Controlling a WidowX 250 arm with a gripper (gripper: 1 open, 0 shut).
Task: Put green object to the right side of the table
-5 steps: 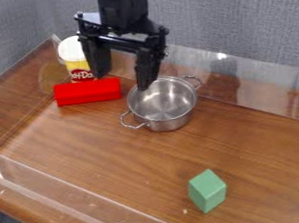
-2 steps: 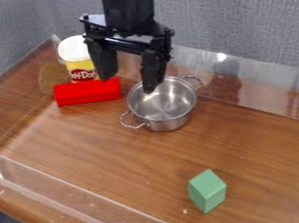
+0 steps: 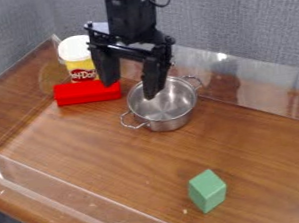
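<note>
Two fingers (image 3: 130, 77) spread wide, empty; green object (image 3: 208, 191) well apart on table (image 3: 77, 161).

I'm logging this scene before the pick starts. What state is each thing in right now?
gripper: open, pointing down, holding nothing, at the back of the table.
green cube: resting on the table near the front right, untouched.
steel pot: upright, no lid, looks empty.
red block: lying on its side, left of the pot.
yellow container: upright, behind the red block.
table: wood-grain top, low clear walls around it.
</note>
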